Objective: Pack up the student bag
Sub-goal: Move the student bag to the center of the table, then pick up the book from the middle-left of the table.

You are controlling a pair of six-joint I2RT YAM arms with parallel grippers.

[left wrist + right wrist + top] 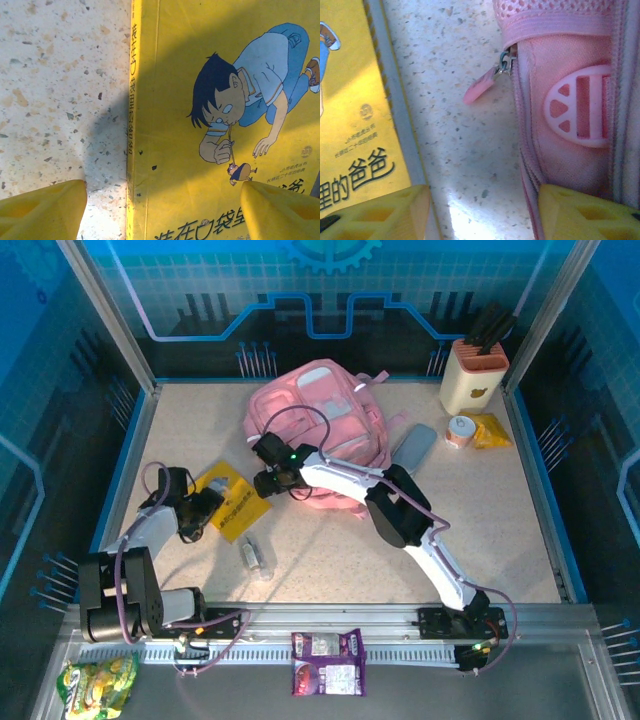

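Note:
The student bag [320, 415], a big pink backpack, lies flat at the back middle of the table. Its zipper pull [482, 85] hangs over bare table beside the pink fabric [570, 115]. My right gripper [268, 465] is low at the bag's front left corner. It [482, 210] is open, with only tabletop between its fingers; the right finger [580, 212] is against the bag's seam. A yellow book [235, 502] with a cartoon boy [240, 100] lies left of the bag. My left gripper [205, 508] hovers open over the book's spine edge [162, 210].
A beige holder [473, 375] stands at the back right, with a tape roll [460, 431] and a yellow packet [490, 430] beside it. A grey pencil case [414, 447] lies right of the bag. A small clear bottle [255, 558] lies near the front. Snack packs [327, 662] [95, 685] sit past the near edge.

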